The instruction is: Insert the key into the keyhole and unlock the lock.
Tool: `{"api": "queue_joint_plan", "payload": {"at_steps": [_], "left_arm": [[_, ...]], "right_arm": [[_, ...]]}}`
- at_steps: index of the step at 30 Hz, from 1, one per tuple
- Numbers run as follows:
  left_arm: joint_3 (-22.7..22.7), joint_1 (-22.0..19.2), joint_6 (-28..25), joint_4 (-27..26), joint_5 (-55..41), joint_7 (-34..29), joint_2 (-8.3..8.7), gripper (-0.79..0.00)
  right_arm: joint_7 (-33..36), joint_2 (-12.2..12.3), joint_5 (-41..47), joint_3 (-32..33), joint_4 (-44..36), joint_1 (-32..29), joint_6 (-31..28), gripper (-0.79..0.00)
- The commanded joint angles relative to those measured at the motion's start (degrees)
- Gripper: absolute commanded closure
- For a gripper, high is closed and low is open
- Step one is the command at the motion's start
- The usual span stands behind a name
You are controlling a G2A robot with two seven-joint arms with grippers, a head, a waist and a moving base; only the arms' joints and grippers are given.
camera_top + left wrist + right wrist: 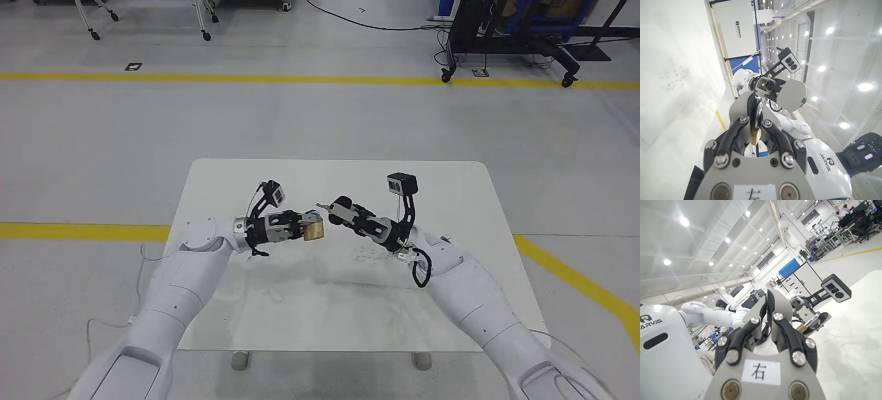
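Padlock (pixel 313 230) (brass) clamped in left gripper (pixel 758 106).

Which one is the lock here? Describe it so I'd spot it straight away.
Look at the white table, then at the two arms meeting above its middle. The left arm's jaws pinch the lock: a small brass block with a silver loop, the only gold-coloured thing there.

The brass padlock (pixel 313 230), gripped by its silver shackle in the closed left tool (pixel 300 226), is held above the middle of the surface (pixel 440 190), just beside the small silver key (pixel 320 206) pinched in the right tool (pixel 335 209).
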Motion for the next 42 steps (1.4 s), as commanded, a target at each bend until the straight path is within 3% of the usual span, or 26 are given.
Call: {"api": "queue_joint_plan", "payload": {"at_steps": [1, 4, 7, 11, 13, 23, 34, 42], "left_arm": [[0.12, 0.09, 5.53, -0.28, -0.75, 2.69, 0.05, 0.0], [0.53, 0.21, 12.51, -0.55, -2.49, 6.3, -0.29, 0.0], [1.64, 0.04, 17.99, -0.78, -1.75, 10.26, -0.61, 0.0], [1.93, -0.15, 15.58, -3.0, 2.5, 16.15, -0.56, 0.0], [2.11, -0.27, 14.34, -3.69, 5.21, 17.42, -0.37, 0.0], [0.44, 1.09, 15.88, -4.23, 1.37, 18.69, -0.3, 0.0], [-0.66, 2.87, 17.48, -6.58, 2.12, 26.27, -0.26, 0.0], [-1.69, 5.24, 15.11, -10.47, 3.63, 30.18, -0.04, 0.0]], "right_arm": [[-0.37, 0.08, 0.25, 0.03, -0.86, -0.55, 3.3, 0.0], [-4.51, 1.12, -4.9, 3.62, -3.83, -2.2, 13.39, 0.0], [-8.74, 2.24, -4.38, 7.43, -14.76, -7.95, 24.11, 0.0], [-11.12, 3.97, -6.16, 13.03, -28.58, -16.96, 38.94, 0.0], [-10.87, 4.25, -4.71, 14.42, -32.54, -19.13, 40.04, 0.0], [-11.02, 4.24, -4.59, 14.36, -32.46, -19.25, 40.29, 0.0], [-15.94, 4.04, -9.31, 12.98, -35.47, -19.54, 63.83, 0.0], [-23.72, 2.62, -12.87, 6.73, -38.06, -18.24, 73.96, 0.0]]}}
